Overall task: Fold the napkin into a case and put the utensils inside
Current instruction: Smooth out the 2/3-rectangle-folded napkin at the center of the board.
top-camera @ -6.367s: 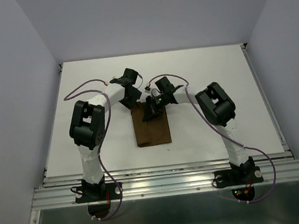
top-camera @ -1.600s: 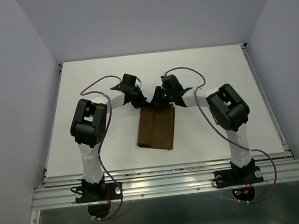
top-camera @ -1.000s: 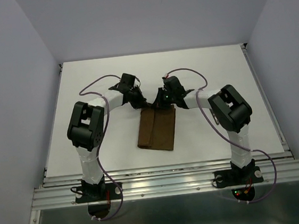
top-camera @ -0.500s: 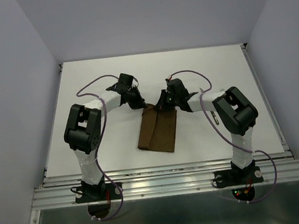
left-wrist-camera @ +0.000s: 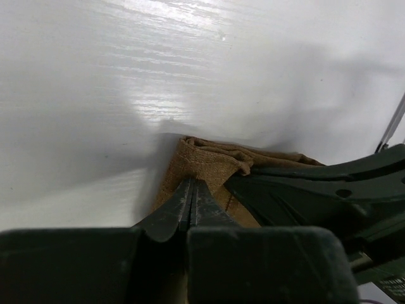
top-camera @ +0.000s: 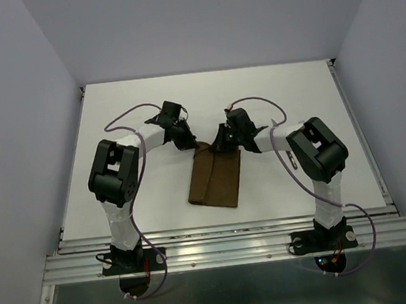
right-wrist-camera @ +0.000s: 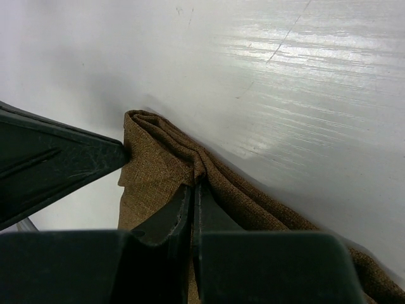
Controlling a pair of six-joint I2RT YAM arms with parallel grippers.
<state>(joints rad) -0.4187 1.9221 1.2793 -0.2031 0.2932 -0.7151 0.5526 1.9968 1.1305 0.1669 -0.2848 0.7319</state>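
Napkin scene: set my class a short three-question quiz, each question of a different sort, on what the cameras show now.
1. True or false: the right gripper stands open.
2. On the table, the napkin lies: A spread as a full square, B folded into a narrow strip, C balled up.
3. Fill in (near/far): the left gripper pinches the napkin's ___ end.
Key: 1 false; 2 B; 3 far.

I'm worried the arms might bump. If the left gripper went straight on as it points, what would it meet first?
The left gripper would probably meet the bunched napkin it pinches, then bare table; the right gripper sits just beside that line.
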